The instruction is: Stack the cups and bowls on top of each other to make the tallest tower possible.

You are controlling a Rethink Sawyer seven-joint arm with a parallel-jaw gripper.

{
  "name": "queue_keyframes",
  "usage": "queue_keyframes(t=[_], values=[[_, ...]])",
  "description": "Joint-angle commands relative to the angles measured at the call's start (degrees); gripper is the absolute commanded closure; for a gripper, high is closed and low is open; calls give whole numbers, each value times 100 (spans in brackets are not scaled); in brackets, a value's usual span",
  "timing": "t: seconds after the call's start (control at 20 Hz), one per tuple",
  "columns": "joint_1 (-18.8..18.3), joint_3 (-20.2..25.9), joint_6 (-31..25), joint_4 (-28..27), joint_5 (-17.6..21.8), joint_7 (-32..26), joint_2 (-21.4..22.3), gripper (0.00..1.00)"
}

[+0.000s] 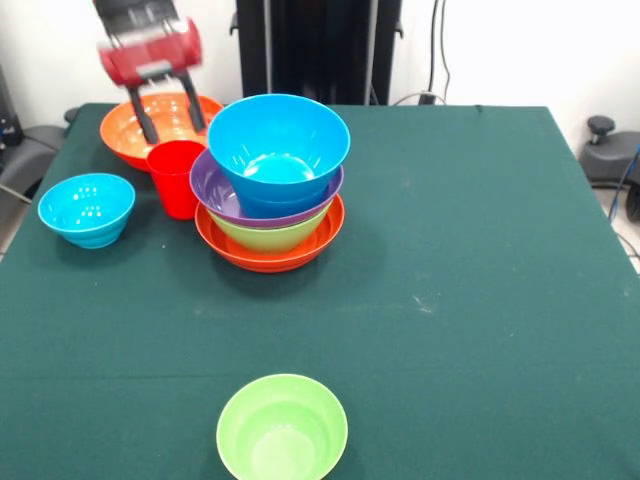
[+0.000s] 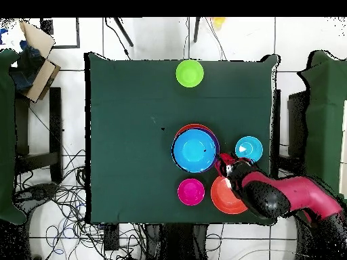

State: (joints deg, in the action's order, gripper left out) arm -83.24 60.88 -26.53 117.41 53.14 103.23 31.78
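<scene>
One red cup (image 1: 176, 177) stands upright directly below our gripper (image 1: 170, 122), beside the tower (image 1: 270, 190); the fingers hang spread above its rim, holding nothing.

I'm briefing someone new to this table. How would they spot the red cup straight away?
Start at the tower, the pile of nested bowls with a wide orange base and a blue bowl on top. In the front view the red cup stands just left of it, below the gripper. It is the only straight-sided piece, taller than wide.
</scene>
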Motion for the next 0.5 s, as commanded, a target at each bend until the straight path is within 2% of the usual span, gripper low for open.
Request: queue_keyframes(t=[0.05,0.25,0.35,0.4,0.5], values=[[-273,728,-805,690,-744,-1333,1570,0],[-274,831,-708,760,-906,-1042,2323,0],[-98,662,-514,739,-773,-685,2744,0],[68,454,-361,701,-575,-436,2867,0],[277,184,-206,597,-290,-226,2779,0]])
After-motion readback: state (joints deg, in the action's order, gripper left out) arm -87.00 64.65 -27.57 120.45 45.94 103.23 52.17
